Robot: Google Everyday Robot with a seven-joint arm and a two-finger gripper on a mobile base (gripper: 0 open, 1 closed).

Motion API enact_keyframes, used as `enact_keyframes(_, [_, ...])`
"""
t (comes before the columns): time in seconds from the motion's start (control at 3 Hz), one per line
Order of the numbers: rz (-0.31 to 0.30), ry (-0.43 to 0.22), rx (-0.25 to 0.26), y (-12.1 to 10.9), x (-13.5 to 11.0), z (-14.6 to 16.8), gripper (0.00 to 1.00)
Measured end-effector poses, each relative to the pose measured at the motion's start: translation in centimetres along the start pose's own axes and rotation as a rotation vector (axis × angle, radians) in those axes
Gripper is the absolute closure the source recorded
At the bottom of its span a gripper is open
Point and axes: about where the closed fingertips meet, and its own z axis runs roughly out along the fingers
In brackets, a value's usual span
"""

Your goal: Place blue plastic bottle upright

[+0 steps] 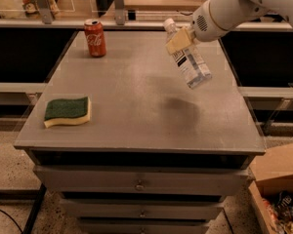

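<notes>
Bottle (191, 65) in the air, well to the right of the can (94, 38) and clear of the worktop (132, 82). It hangs tilted, white cap up and toward the can, base down and away from it. Claw (178, 41) is closed on the upper part of the bottle, just below the cap, its tan fingers (176, 43) pinching the shoulder. Arm (224, 11) comes in from the far right.

Shadow (180, 108) lies on the worktop right of the can and nearer the front edge. This suggests a fair drop remains.

Risks, as judged from here:
- Tilt. If the bottle goes down at this angle, only the rim of the base meets the worktop. It then likely tips or rolls once let go.
- High grip. A hold near the cap leaves the long body free to swing, and the thin ribbed plastic may flex or slip in the pinch.
- Early release. Letting go above the surface would let a light bottle bounce and fall over.
- Right edge. The bottle hangs on the side far from the can, so a rolling bottle could go off the worktop.

Can and sponge (68, 112) sit well apart from the bottle, the sponge forward of the can. A collision with either looks unlikely.
</notes>
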Motion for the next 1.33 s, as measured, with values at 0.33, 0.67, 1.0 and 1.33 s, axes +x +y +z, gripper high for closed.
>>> enact_keyframes(0.33, [-0.003,0.001,-0.001,0.1,-0.1,0.1,1.00])
enact_keyframes(0.67, [0.005,-0.068,-0.047,-0.1,-1.0,-0.1,1.00])
enact_keyframes(1.0, [0.012,-0.191,-0.131,-0.2,-2.2,-0.7,1.00])
enact_keyframes(1.33, [-0.010,-0.344,-0.239,0.2,-3.0,-1.8,1.00])
